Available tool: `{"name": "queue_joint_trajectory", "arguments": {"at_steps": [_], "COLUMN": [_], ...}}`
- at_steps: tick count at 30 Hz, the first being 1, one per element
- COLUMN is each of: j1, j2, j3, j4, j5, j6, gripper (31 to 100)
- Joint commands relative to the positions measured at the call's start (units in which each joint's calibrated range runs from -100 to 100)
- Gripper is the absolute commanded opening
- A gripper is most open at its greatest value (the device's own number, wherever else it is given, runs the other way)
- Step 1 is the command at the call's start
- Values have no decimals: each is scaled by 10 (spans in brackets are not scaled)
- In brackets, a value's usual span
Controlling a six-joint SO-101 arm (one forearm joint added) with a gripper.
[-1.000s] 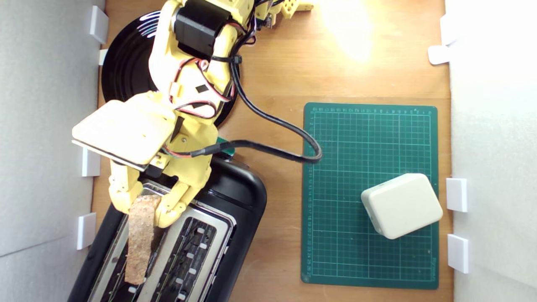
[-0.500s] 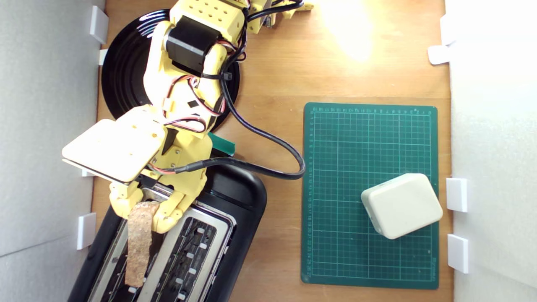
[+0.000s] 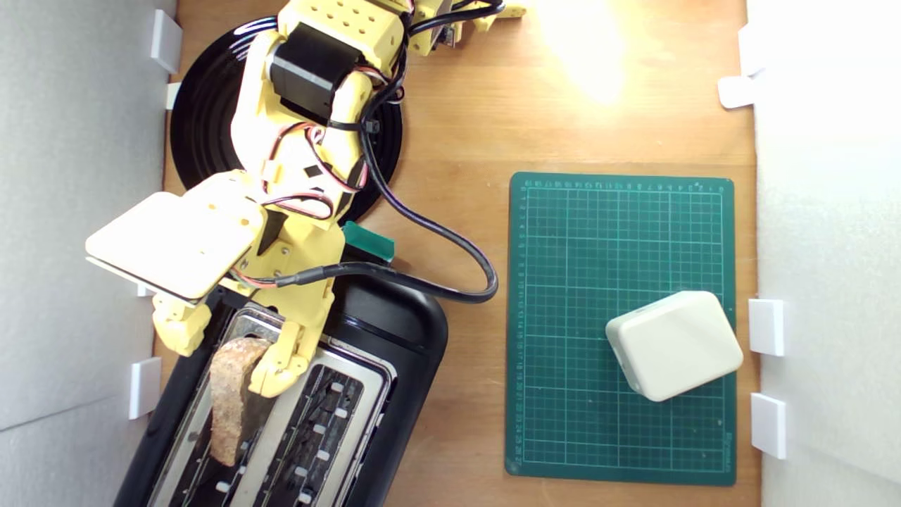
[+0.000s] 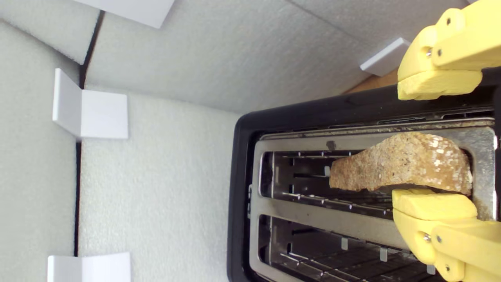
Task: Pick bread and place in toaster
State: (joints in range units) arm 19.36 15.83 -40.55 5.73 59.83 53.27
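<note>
your gripper [image 3: 225, 355] stands wide open over the toaster [image 3: 394, 331], holding nothing: in the wrist view one yellow finger [image 4: 438, 84] sits well clear of the bread [image 4: 403, 162] above the black casing, while the other finger [image 4: 432, 205] lies right against the slice's edge. you can see the bread [image 3: 229, 401] standing crust-up in the slot nearer the exterior view's left, partly sunk between the wires, its top above the silver plate. the second slot holds nothing. the white block [image 3: 674, 345] rests on the green mat [image 3: 563, 282], well apart.
</note>
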Motion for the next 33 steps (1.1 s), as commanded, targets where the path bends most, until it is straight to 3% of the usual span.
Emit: {"name": "queue_joint_trajectory", "arguments": {"at_steps": [1, 8, 12, 17, 27, 33], "j1": [-24, -24, 1, 17, 13, -45], "j2": [-27, -98, -171, -232, -344, -399], "j3": [-4, -4, -3, -1, 4, 13], "j4": [-10, -2, 0, -11, -12, -2], "j5": [5, 1, 0, 0, 0, 0], "j6": [5, 15, 79, 84, 4, -82], "gripper": [839, 838, 837, 837, 837, 837]}}
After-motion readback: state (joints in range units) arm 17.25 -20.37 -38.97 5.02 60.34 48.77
